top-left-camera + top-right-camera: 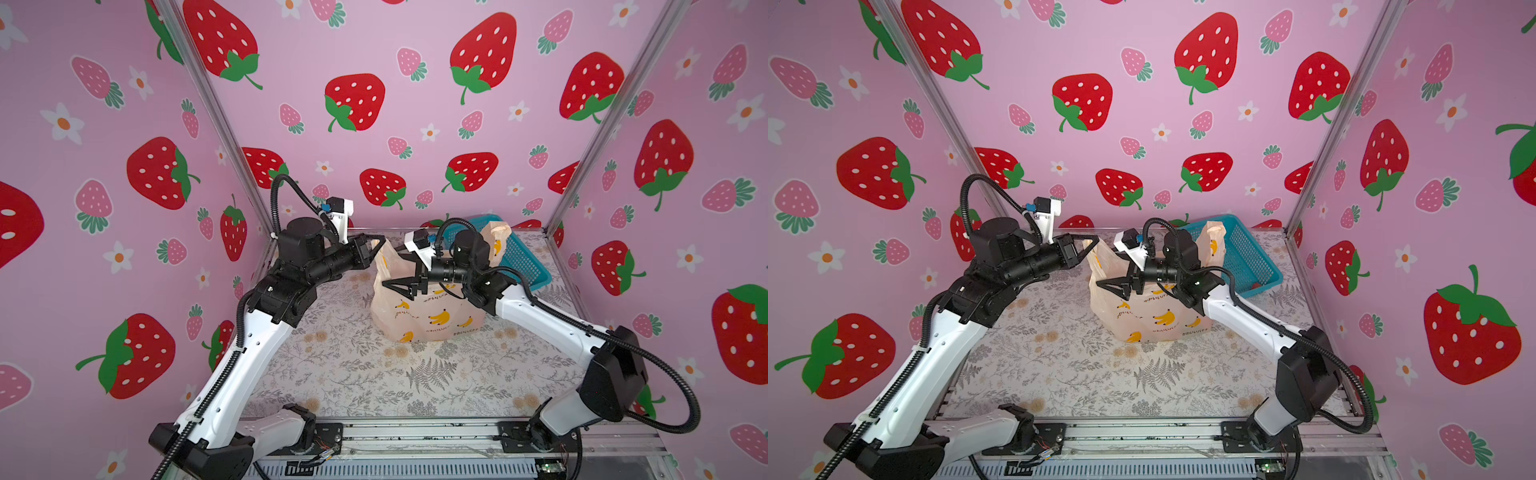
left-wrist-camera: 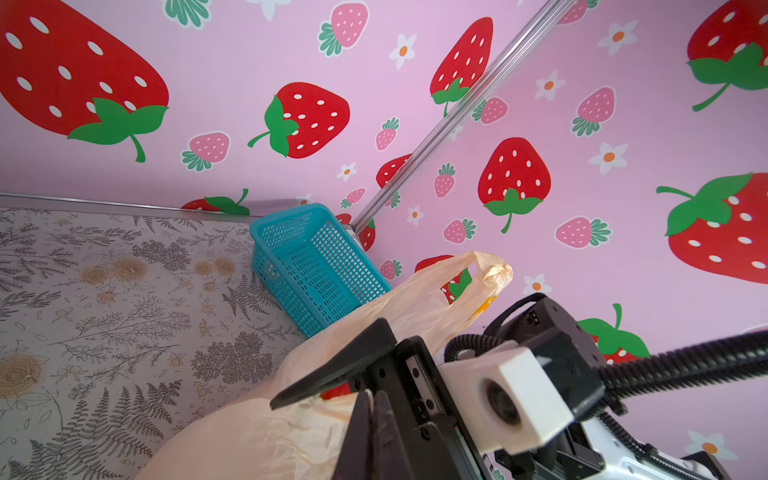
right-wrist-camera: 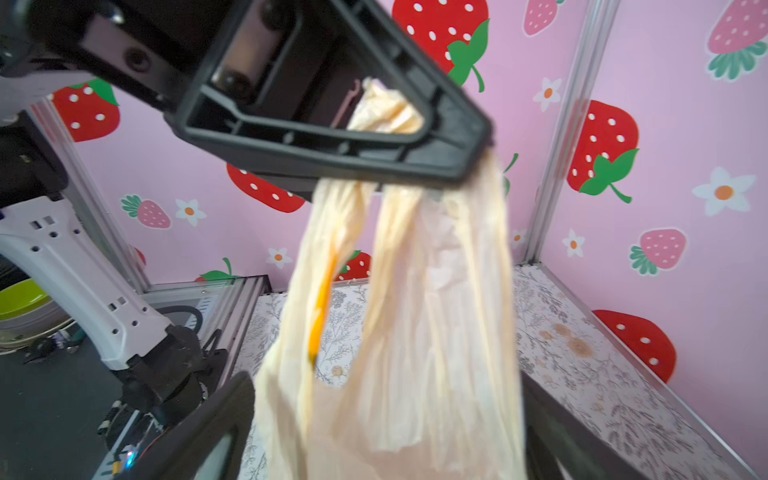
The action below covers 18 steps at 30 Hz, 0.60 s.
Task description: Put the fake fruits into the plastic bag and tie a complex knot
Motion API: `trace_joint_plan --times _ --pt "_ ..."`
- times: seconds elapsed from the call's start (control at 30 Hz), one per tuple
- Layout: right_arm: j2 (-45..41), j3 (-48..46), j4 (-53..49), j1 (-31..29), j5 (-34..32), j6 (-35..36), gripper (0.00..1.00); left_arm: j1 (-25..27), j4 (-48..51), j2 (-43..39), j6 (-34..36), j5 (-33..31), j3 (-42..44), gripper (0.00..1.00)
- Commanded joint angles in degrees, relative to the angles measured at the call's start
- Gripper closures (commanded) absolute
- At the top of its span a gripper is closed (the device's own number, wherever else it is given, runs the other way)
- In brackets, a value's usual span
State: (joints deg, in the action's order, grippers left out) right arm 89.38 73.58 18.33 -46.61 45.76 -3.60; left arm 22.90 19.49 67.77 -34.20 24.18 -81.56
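In both top views the plastic bag (image 1: pixel 428 309) stands on the floral worktop (image 1: pixel 374 374) toward its far edge, just in front of the blue basket (image 1: pixel 525 259) that sits in the far right corner. The left gripper (image 1: pixel 380 242) reaches in at the bag's upper left, clamped tight on one handle loop (image 1: pixel 383 255) and holding it taut. The right gripper (image 1: pixel 390 267) hangs over the bag's mouth with its fingers spread wide, holding nothing. The second handle (image 1: pixel 496 237) sticks up on its own behind the right arm, in front of the basket. From the left wrist camera I see that claw's two fingers pressed together over crumpled bag plastic. Just beyond is one splayed finger of the right gripper, and under it a bit of glossy red in the bag's mouth that looks like one of the fake fruits (image 2: pixel 334 392); how many are inside I cannot tell. From the right wrist camera the pinched handle hangs in two stretched strips from the left claw, and the right claw's own fingers stand far apart on either side of the bag.
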Motion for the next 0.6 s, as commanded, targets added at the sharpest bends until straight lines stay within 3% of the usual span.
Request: trace_joint_plan --times 0.0,0.17,0.27,0.37,0.47,0.57 --pt "0.66 -1.45 4.85 -1.46 2.69 -1.25 0.1 0.22 -0.94 0.18 0.28 -0.65 -1.85 1.0" --pt "1.53 -5.08 11.13 -3.31 -1.54 -4.02 0.3 0.25 -1.02 0.05 -1.68 -1.58 -1.94 1.0" --pt "1.54 -8.97 17.74 -3.4 -2.73 -6.5 0.5 0.31 -1.34 -0.42 -2.23 -1.82 -1.59 1.0" --pt "1.05 -10.34 17.89 -3.41 -3.67 -5.46 0.79 0.26 -1.64 -0.85 -0.31 -0.26 -1.31 0.98" --pt "0.07 -10.97 16.24 -3.31 -2.77 -3.72 0.97 0.11 -0.88 -1.25 4.56 3.05 -1.23 0.71" --pt "-1.17 -11.64 14.77 -2.93 0.05 -2.28 1.0 -0.37 1.32 -2.04 10.89 6.77 -1.53 0.56"
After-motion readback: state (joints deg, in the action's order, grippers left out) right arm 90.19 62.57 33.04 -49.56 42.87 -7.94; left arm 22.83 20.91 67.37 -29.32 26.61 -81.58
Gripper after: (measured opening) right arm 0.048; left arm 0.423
